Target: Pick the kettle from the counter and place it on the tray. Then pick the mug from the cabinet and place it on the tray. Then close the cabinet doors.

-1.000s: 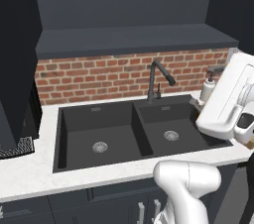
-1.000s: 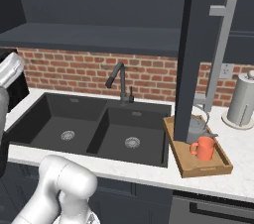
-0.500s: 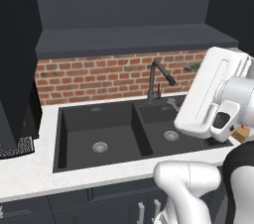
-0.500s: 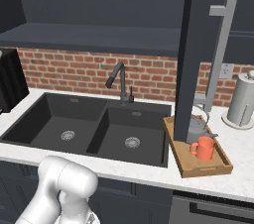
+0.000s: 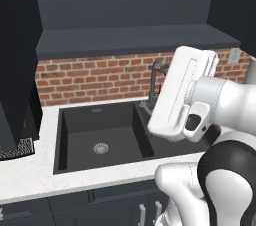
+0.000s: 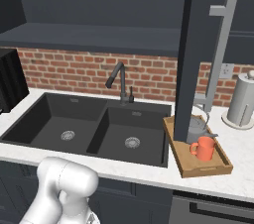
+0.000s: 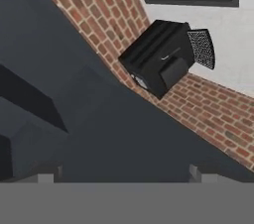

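Two items sit on the tray [image 6: 180, 164], right of the sink [image 6: 94, 129]: orange mug [image 6: 204, 148] at front, kettle [image 6: 196, 128] just behind, partly hidden by an open cabinet door [image 6: 196, 54]. Tray rests on the counter [image 6: 238, 161]. Gripper fingers spread wide, holding nothing. Hand view, rolled, shows brick wall [image 7: 208, 109] & a black box-shaped appliance [image 7: 158, 57].
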You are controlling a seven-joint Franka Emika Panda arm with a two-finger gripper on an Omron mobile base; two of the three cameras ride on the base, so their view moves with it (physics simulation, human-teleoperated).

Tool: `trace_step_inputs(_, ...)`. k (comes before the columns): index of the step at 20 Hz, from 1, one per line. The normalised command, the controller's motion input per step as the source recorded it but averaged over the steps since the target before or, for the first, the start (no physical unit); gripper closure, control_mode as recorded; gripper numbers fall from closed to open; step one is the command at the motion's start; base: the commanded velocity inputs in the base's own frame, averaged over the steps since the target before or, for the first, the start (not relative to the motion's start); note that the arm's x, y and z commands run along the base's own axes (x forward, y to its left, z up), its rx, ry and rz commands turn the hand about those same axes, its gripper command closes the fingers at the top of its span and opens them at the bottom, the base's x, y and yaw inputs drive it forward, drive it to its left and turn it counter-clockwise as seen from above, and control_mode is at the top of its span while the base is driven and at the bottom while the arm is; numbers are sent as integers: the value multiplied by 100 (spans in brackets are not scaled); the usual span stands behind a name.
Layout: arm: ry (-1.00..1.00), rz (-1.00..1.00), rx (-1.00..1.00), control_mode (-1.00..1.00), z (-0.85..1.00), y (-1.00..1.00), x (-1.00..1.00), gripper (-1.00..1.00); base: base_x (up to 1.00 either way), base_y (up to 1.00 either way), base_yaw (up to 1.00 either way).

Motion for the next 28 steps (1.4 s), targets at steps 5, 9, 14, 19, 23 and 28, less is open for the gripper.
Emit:
trace_step_inputs(5,-1,18,14,-100,-8,55,-4,-100,0,0,0)
trace_step_inputs(9,-2,21,12,-100,-5,55,-21,-100,0,0,0)
trace_step_inputs(14,-2,12,7,-100,-1,56,-31,-100,0,0,0)
trace_step_inputs(19,0,6,7,-100,0,58,-42,-100,0,0,0)
trace_step_inputs(23,0,0,4,-100,10,50,-35,-100,0,0,0)
trace_step_inputs(28,-1,0,-1,-100,25,48,-15,-100,0,0,0)
